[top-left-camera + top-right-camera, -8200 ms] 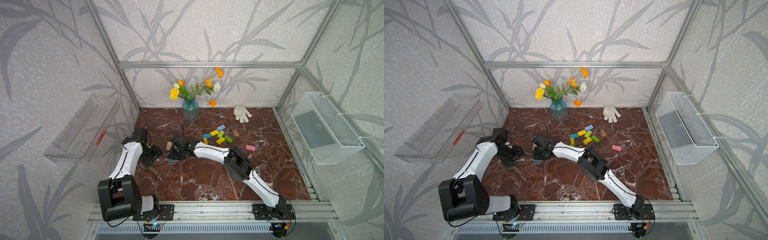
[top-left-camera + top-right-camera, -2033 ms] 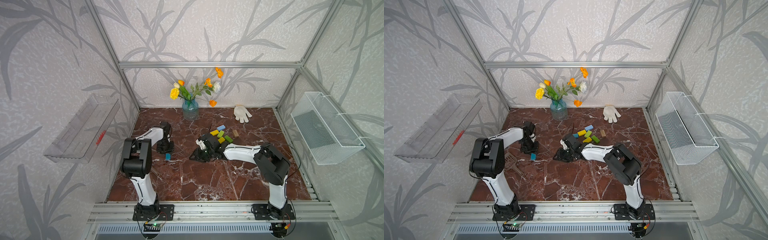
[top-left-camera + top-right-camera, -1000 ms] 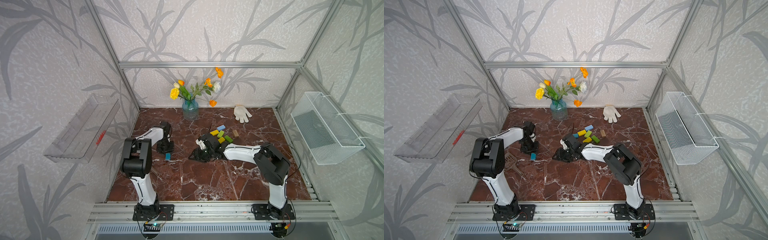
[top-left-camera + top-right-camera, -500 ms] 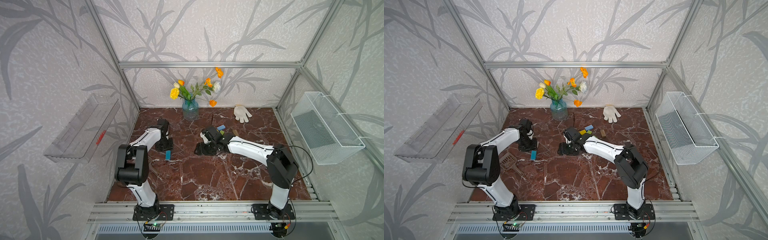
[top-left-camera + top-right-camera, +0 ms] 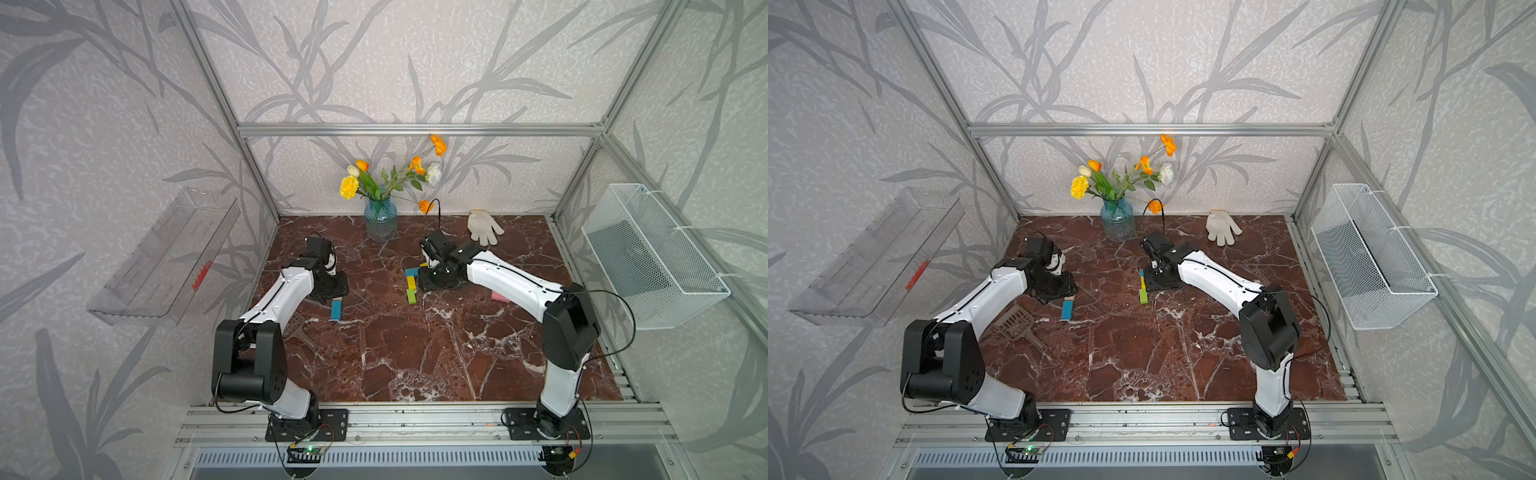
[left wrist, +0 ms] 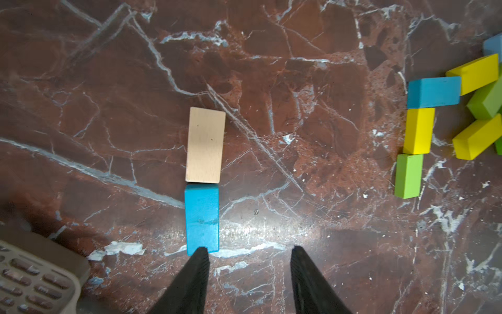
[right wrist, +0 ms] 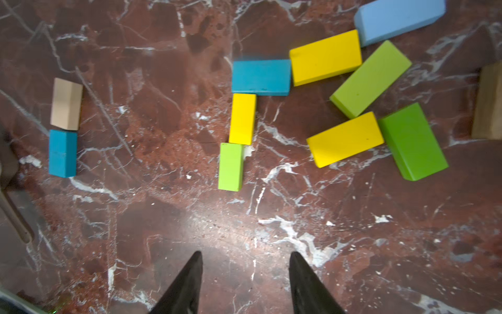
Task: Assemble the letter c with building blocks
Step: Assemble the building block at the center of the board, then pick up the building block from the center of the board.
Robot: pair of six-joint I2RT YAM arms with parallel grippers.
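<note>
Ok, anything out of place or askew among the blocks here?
A tan block and a teal block lie end to end by the left end effector, apart from the main cluster. There, a yellow block and a light green block lie askew beside the straight column. A brown scoop lies by the left arm.

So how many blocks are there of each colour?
Yellow blocks: 3
Green blocks: 3
Teal blocks: 2
Light blue block: 1
Tan block: 1
Brown block: 1
Pink block: 1
Total: 12
</note>
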